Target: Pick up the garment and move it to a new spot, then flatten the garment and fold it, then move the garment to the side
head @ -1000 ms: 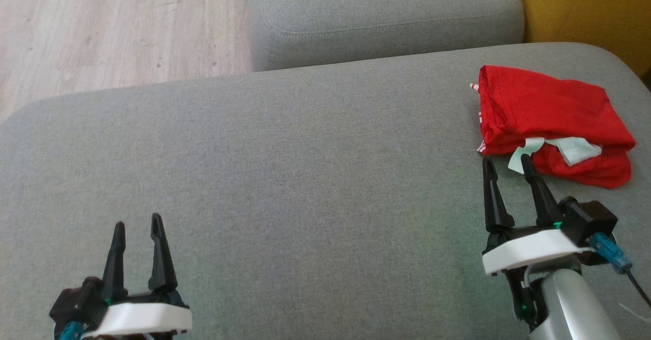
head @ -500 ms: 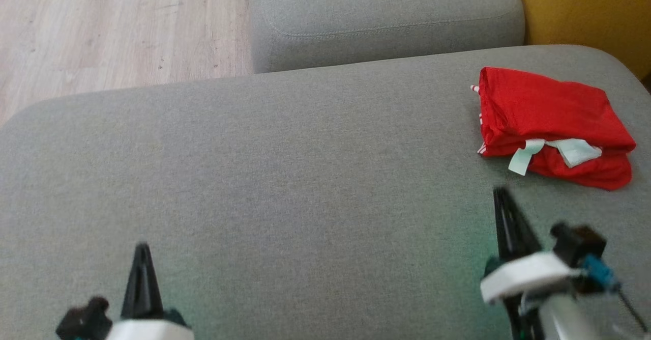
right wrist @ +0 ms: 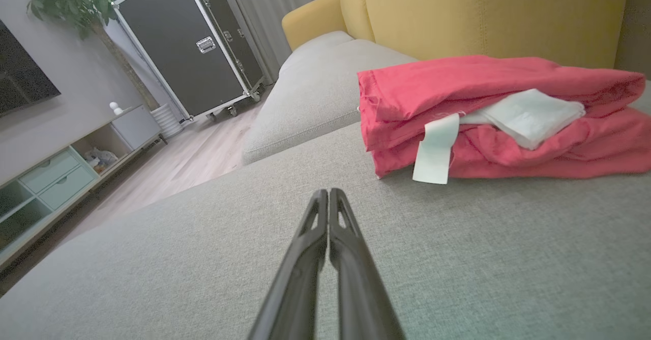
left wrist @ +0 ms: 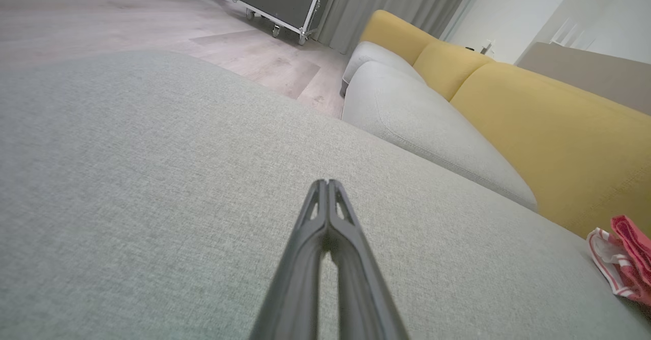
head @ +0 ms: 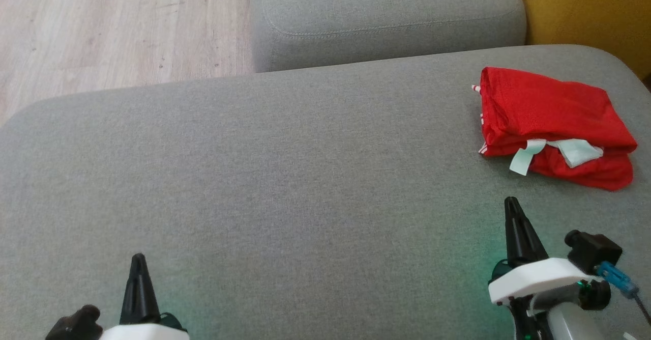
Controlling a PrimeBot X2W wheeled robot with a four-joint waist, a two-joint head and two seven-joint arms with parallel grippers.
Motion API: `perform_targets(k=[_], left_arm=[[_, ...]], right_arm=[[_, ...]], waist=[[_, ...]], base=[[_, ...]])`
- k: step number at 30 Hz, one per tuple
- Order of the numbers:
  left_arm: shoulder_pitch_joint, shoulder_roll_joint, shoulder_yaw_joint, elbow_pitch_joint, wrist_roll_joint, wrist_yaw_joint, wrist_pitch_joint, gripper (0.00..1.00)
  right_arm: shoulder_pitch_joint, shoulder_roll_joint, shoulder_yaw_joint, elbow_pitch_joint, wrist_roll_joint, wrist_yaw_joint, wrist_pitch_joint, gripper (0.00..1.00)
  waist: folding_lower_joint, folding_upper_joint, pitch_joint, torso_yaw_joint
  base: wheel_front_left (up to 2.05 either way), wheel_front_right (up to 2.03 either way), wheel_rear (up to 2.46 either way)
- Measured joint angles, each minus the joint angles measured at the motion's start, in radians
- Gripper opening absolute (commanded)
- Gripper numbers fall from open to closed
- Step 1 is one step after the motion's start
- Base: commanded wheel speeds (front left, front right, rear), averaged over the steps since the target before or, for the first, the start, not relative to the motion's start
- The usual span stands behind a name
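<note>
The garment (head: 552,123) is red with white labels, folded into a small bundle at the far right of the grey cushion (head: 305,177). The right wrist view has the garment (right wrist: 488,116) close ahead, a white tag hanging from its fold. Its striped edge (left wrist: 618,261) peeks in at the right of the left wrist view. My right gripper (head: 511,205) is shut and empty, a short way in front of the bundle, not touching it. My left gripper (head: 137,261) is shut and empty at the near left, far from the garment. Both pairs of fingers (right wrist: 328,197) press together.
A second grey cushion (head: 386,14) lies beyond the first. A yellow backrest (head: 585,9) rises at the right. Wooden floor (head: 101,29) lies past the cushion's left edge. A black wheeled case (right wrist: 188,50) and a low cabinet (right wrist: 61,172) stand across the room.
Both grippers went from open to shut and drew back toward me. The right gripper pulled away from the garment's near edge. The garment stayed put.
</note>
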Motion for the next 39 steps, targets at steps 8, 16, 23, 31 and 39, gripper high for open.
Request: perform_targets(k=[8,16,23,31,39], left_arm=[[-0.008,0.0,0.001,-0.007,-0.078,0.0,0.022,0.0],[-0.012,0.0,0.003,-0.011,-0.158,0.0,0.044,0.0],[-0.019,0.0,0.005,-0.016,-0.236,0.0,0.067,0.0],[-0.031,0.0,0.007,-0.023,-0.313,-0.003,0.088,0.0],[-0.034,0.0,0.01,-0.026,-0.392,-0.003,0.114,0.0]], right_arm=[[0.0,0.0,-0.012,-0.012,0.088,0.0,0.024,0.0],[0.0,0.0,-0.028,-0.023,0.175,0.0,0.045,0.0],[0.0,0.001,-0.039,-0.034,0.262,0.0,0.069,0.0],[0.0,0.001,-0.056,-0.042,0.35,0.0,0.093,0.0],[0.0,0.001,-0.066,-0.053,0.436,0.0,0.114,0.0]], waist=[[0.0,0.0,0.001,0.002],[0.0,0.0,0.003,0.005],[0.0,0.0,0.004,0.007],[0.0,0.0,0.005,0.01],[0.0,0.0,0.007,0.012]], base=[[0.0,0.0,0.0],[0.0,0.0,0.0],[0.0,0.0,0.0],[0.0,0.0,0.0],[0.0,0.0,0.0]])
